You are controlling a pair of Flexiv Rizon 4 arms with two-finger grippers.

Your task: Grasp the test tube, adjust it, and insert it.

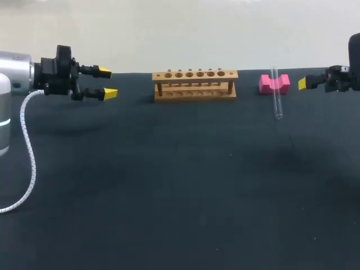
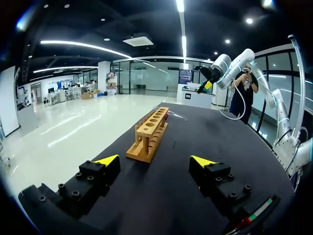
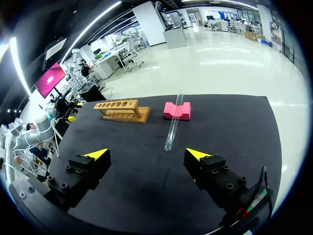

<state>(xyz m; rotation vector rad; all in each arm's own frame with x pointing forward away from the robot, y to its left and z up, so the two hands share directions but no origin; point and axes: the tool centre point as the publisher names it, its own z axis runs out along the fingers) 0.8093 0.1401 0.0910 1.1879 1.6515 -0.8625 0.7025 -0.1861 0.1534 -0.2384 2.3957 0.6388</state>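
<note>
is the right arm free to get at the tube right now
Probably yes: the tube rests on the pink block just ahead of the right gripper, its fingers open, and nothing stands between them.

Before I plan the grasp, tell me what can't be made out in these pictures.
Head view: right gripper shows one yellow tip; the other is hidden, seemingly behind it; its arm is cut by the edge.
Left wrist view: tube and pink block too small, far beyond the rack.
</note>
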